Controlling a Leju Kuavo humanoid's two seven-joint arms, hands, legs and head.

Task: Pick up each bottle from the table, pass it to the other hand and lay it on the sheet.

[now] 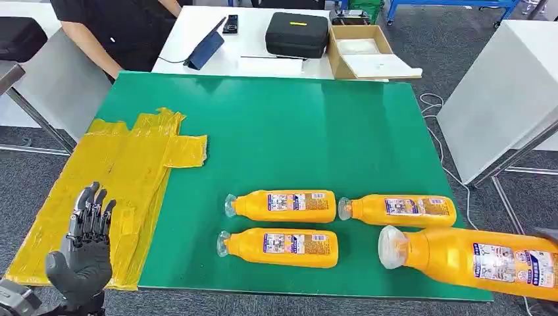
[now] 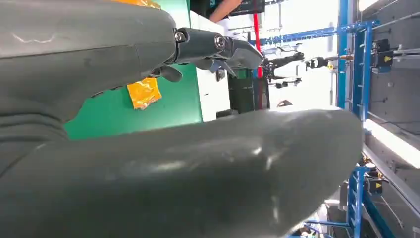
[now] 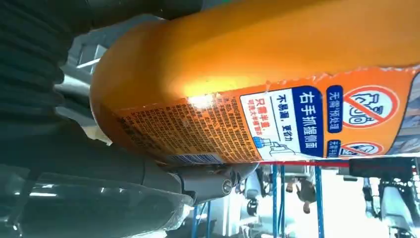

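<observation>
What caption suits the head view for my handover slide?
Right hand lifts one orange bottle near the green table edge; three bottles lie waiting, left hand open by the yellow sheet.

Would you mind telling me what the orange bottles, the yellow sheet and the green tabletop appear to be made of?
The orange bottles look like glossy moulded plastic with clear caps: the held bottle shows a bright glare, and its printed label looks like film.
The yellow sheet seems thin plastic film: it is creased, shiny and lies flat.
The green tabletop looks like a matte mat or laminate; which one is unclear.
</observation>
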